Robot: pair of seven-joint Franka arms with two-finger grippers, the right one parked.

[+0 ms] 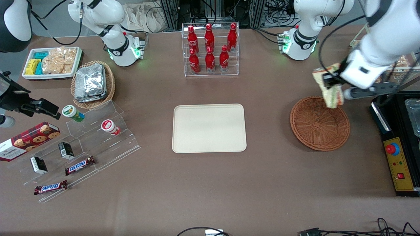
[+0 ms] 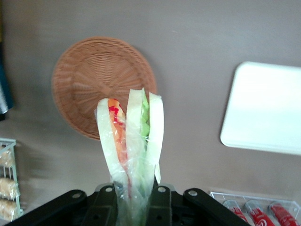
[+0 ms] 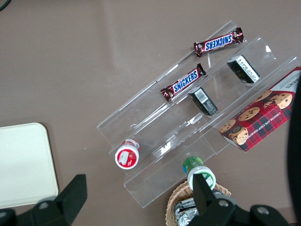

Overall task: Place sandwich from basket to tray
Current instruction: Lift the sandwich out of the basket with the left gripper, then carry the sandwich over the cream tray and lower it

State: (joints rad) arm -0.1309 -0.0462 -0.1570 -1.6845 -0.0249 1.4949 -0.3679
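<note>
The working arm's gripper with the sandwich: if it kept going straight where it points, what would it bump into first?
Likely the basket: the gripper, shut on the sandwich, points down near its rim. Depth is unclear; it might hit bare table instead.

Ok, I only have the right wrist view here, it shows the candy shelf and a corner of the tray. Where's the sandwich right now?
Observer: The gripper holds the sandwich, lifted above the rim of the basket at the edge farther from the front camera.
Operator: Is anything left in the basket?
Observer: No, its woven bottom shows bare in the front view.
Operator: And is the whole tray free?
Observer: Yes, the tray has nothing on it; it lies beside the basket, toward the parked arm's end.
Operator: How is the sandwich gripped?
Observer: By one end of the wrapped wedge, with the bread slices sticking out past the fingers.
</note>
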